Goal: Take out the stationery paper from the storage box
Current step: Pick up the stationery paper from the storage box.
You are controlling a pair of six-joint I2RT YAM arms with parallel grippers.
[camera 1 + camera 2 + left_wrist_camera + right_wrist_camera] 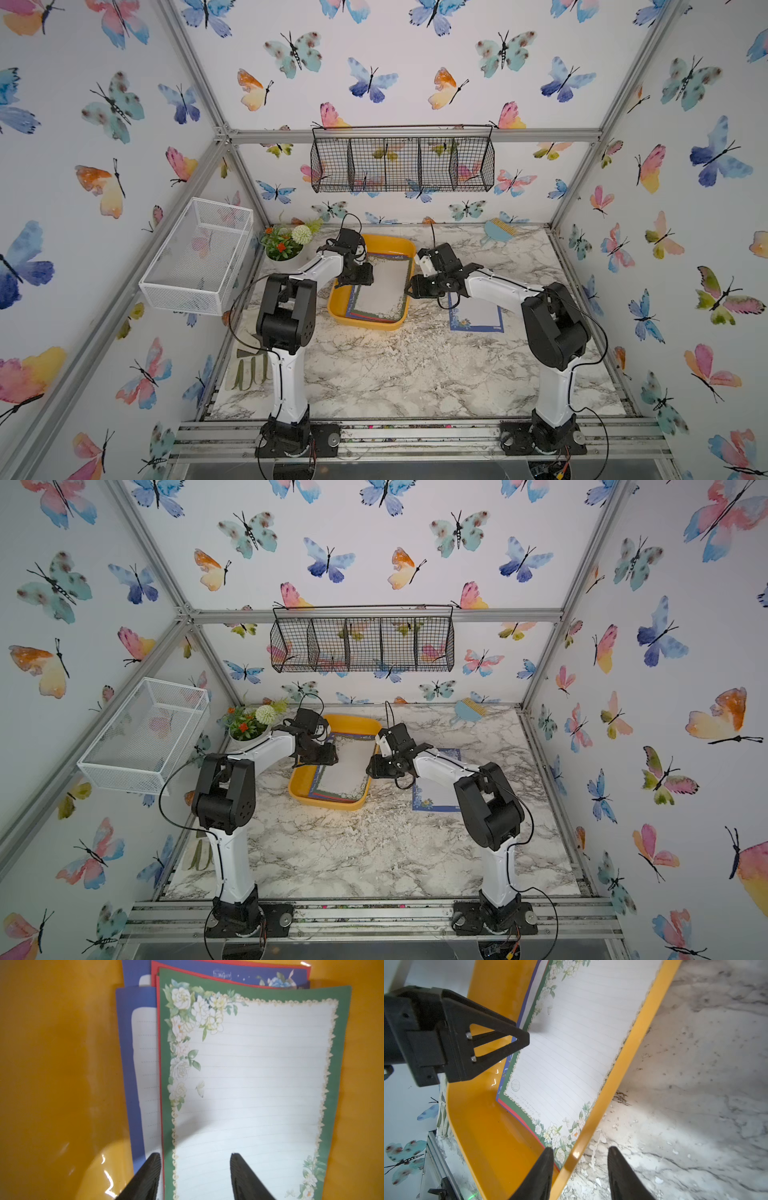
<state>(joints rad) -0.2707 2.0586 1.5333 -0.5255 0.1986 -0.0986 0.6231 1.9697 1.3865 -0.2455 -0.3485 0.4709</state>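
Observation:
The yellow-orange storage box (338, 302) sits at the table's middle back and holds a stack of stationery paper (382, 286). A green-bordered sheet (249, 1074) with white flowers lies on top, over red and blue ones. My left gripper (195, 1157) hovers open over the stack's left edge, gripping nothing. My right gripper (581, 1150) is open and straddles the box's right rim (629, 1051), with one finger above the green sheet's corner and the other over the table. One blue floral sheet (476, 313) lies flat on the table to the right of the box.
A white mesh basket (199, 253) hangs on the left wall and a black wire basket (403, 164) on the back wall. A flower pot (286, 243) stands just left of the box. A blue comb (500, 230) lies at the back right, gloves (249, 368) at the front left.

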